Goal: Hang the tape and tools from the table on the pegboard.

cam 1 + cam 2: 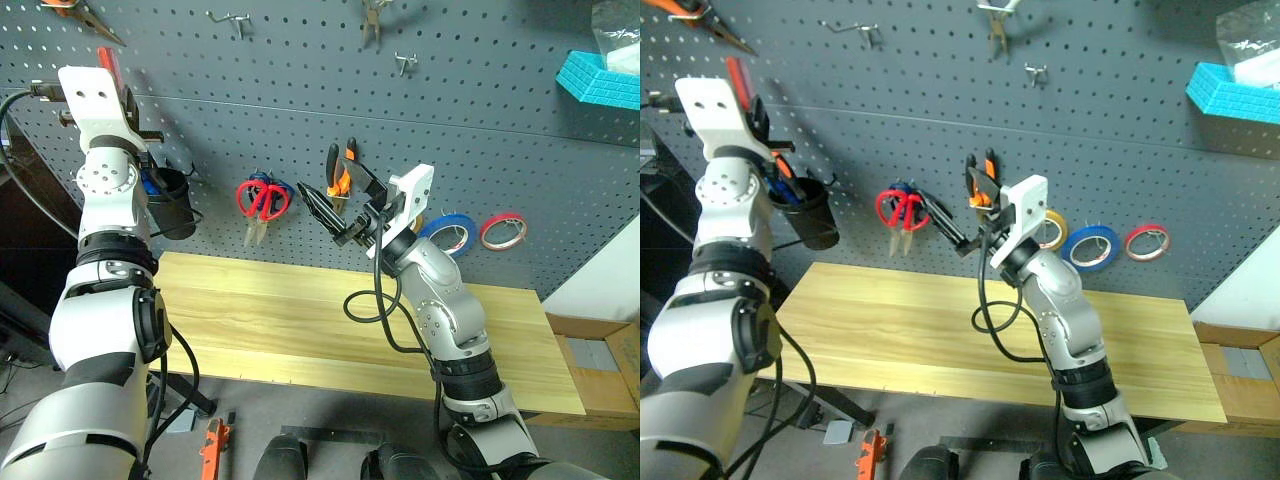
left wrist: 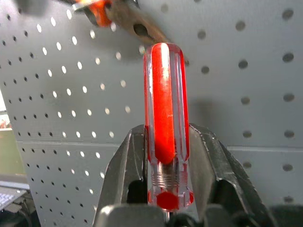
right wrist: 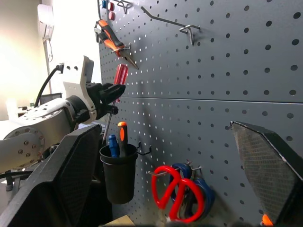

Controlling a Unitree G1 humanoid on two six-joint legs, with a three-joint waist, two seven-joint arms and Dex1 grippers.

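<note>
My left gripper (image 2: 165, 189) is clenched on the red-handled screwdriver (image 2: 165, 118), apparently directly above the black cup (image 3: 117, 177) on the pegboard (image 1: 480, 150); my right gripper (image 1: 335, 215) is released, well to the right of the cup.

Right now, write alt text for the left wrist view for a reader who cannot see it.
The left gripper is shut on a red-handled screwdriver, handle end pointing up toward a grey pegboard. The orange-and-black handle of pliers hangs on the board just above.
</note>
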